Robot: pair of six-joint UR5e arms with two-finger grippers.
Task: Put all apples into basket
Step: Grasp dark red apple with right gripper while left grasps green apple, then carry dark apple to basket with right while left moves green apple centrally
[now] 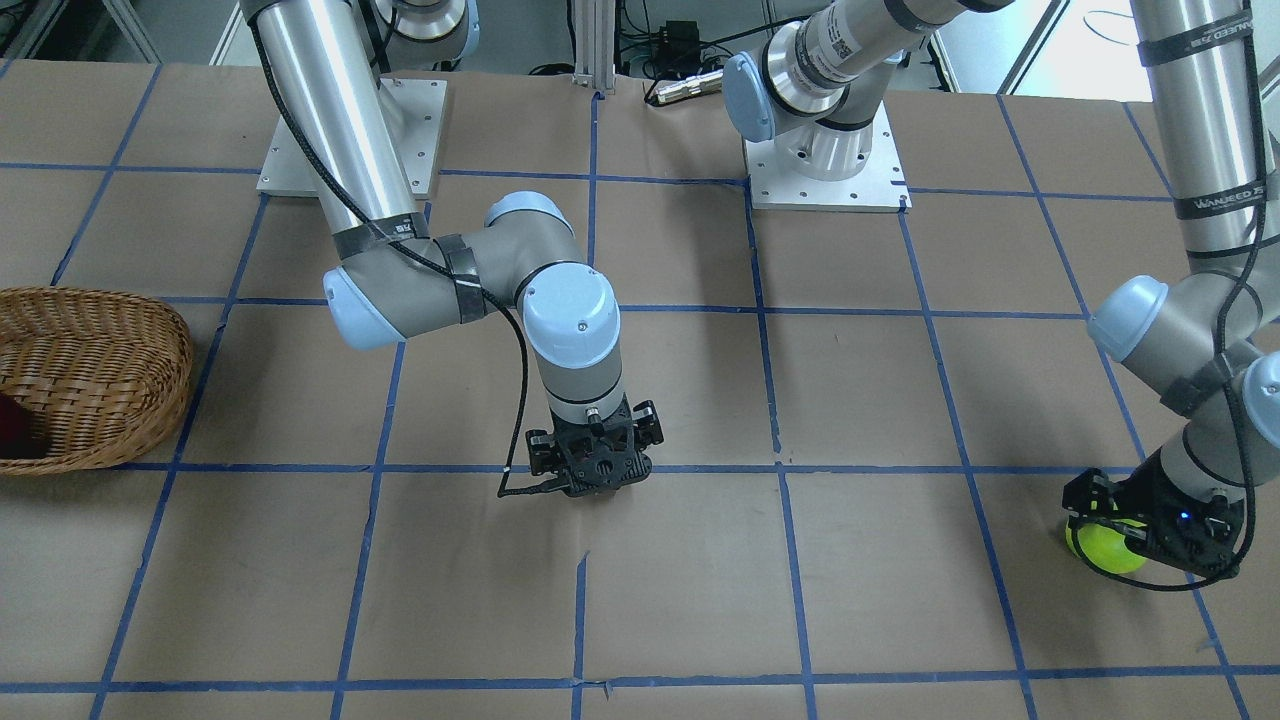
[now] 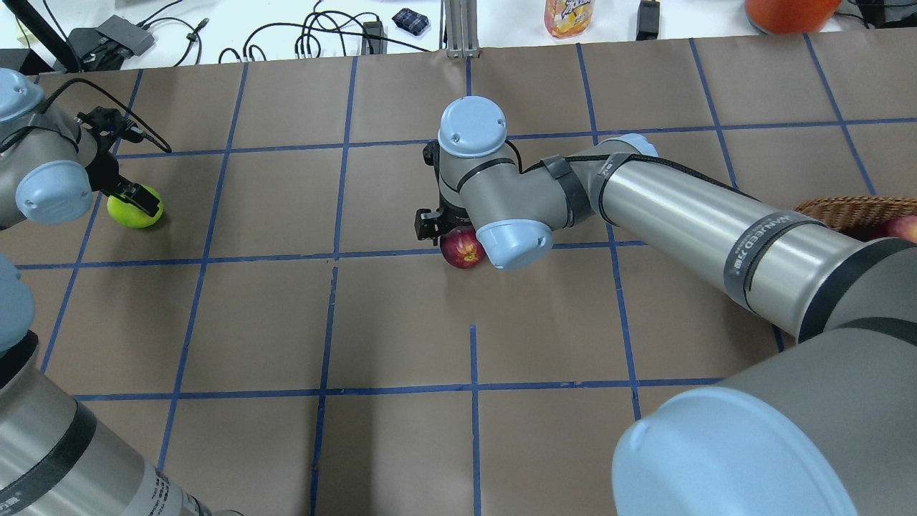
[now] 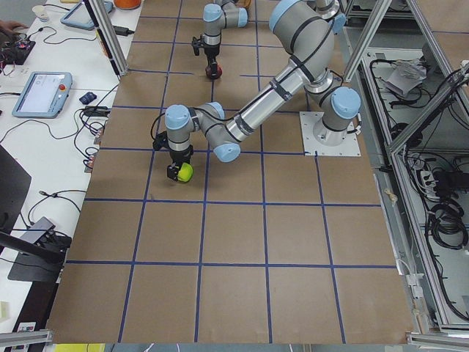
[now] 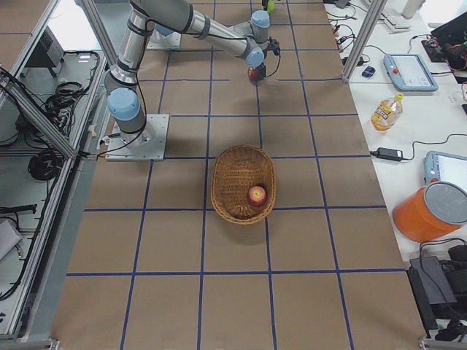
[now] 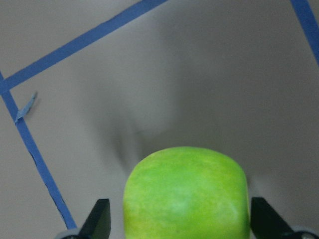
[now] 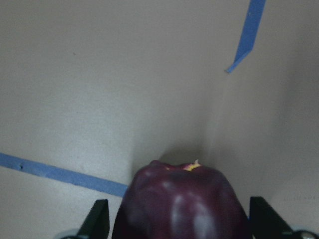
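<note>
- The left gripper (image 5: 179,223) has its fingers (image 5: 97,220) spread and unclamped, with the bright yellow-green round apple (image 5: 187,191) on the table between them.
- The right gripper (image 6: 179,223) brackets the dark maroon round apple (image 6: 182,201) the same way, also loose.
- Risk: closing off-centre could squeeze a round apple out and send it rolling.
- The shallow woven light-brown wicker basket (image 4: 228,179), holding a red yellow-streaked apple (image 4: 257,195), lies well away from both grippers, and the right arm stands between it and the left gripper.

A wide table covered in brown kraft paper (image 2: 401,315) is marked into squares by blue tape lines (image 1: 300,467). Beside it runs a white workbench (image 4: 423,131) (cables trail across it) bearing an orange cylindrical tub with a grey lid (image 4: 427,213) and a blue-edged tablet (image 4: 408,71).
</note>
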